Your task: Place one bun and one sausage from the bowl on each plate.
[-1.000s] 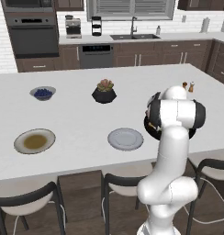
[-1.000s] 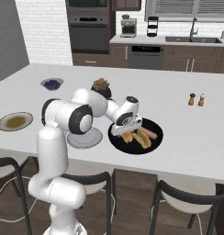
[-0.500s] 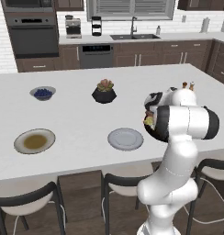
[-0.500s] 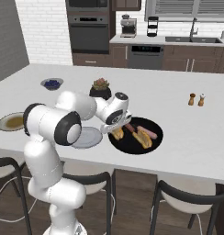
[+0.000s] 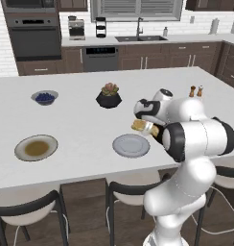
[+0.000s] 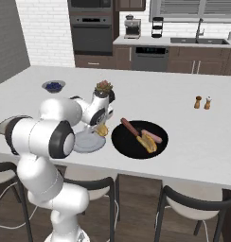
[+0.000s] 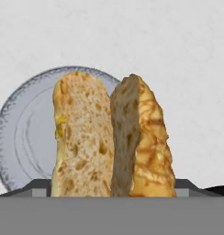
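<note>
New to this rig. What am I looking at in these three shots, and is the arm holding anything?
It is a rendered kitchen with a white robot arm on a base that can drive. Two pictures come from cameras on the base, behind the arm to its left and right; the third looks along the hand.

The end effector carries a bun above the light grey plate, not yet set down.

On the counter, a black bowl holds the other bun and two sausages. Farther left sit a beige-rimmed plate, a small bowl of berries and a potted plant. Salt and pepper shakers stand to the right.
</note>
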